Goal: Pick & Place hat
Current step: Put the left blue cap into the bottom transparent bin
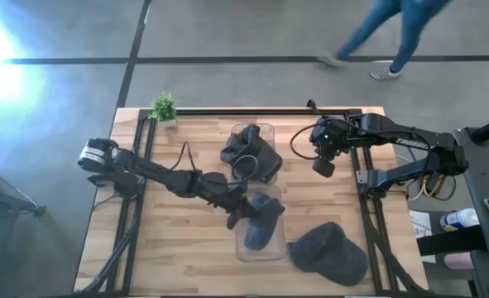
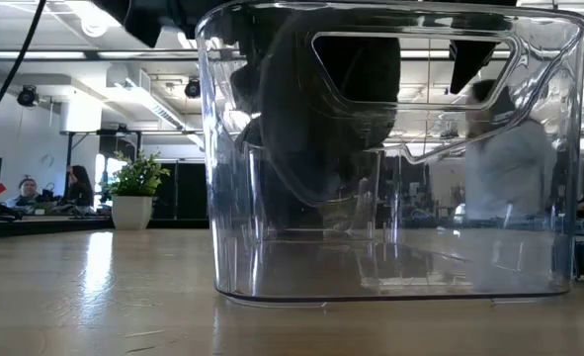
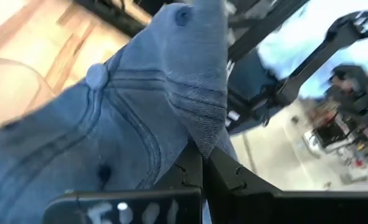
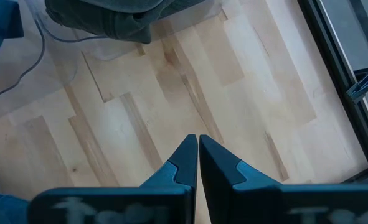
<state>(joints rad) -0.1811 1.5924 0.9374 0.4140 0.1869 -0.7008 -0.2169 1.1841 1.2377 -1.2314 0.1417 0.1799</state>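
A blue denim cap (image 1: pixel 265 222) (image 3: pixel 140 106) sits over the near clear bin (image 1: pixel 248 250), in my left gripper (image 1: pixel 242 213) (image 3: pixel 203 158), which reaches in from the table's left and is shut on it. A dark hat (image 1: pixel 248 153) (image 4: pixel 109 18) lies bunched in the far clear bin (image 1: pixel 266 128). Another dark blue cap (image 1: pixel 331 252) rests on the table to the right of the near bin. In the low view, the near bin (image 2: pixel 390 247) fills the picture with dark cloth (image 2: pixel 321 129) showing through it. My right gripper (image 1: pixel 323 168) (image 4: pixel 198 149) is shut over bare wood near the table's right side. My left gripper pinches a fold of the blue cap's crown between its two shut fingers, slanting in from the table's left. The crown with its top button (image 3: pixel 96 76) spreads beyond the fingers over the near bin. The cap hangs above the bin floor.
A small potted plant (image 1: pixel 164 108) (image 2: pixel 135 188) stands at the far left corner. Black frame rails (image 1: pixel 364 199) run along both sides of the table. Bare wood lies left of the bins and at the near left. A person's legs (image 1: pixel 393 33) pass beyond the far edge.
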